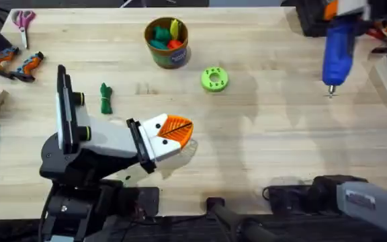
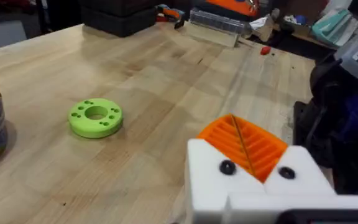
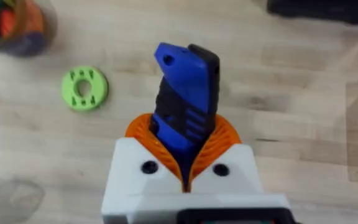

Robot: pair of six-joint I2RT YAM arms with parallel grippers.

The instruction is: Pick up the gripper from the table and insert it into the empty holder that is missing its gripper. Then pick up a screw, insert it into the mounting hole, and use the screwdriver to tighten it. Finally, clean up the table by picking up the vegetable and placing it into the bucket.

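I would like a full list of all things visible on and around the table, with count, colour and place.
bucket: 1, tan rim, dark side, far middle, toy pieces inside
toy pieces: several, teal, orange, yellow, inside the bucket
disc: 1, lime green, right of the bucket
vegetable: 1, dark green, on the table left of centre
scissors: 1, pink handles, far left corner
screwdriver: 1, blue, held tip down above the far right
table: 1, light wood
left pincer: 1, white with orange pads, shut, near centre
right pincer: 1, white with orange pads, shut on the screwdriver
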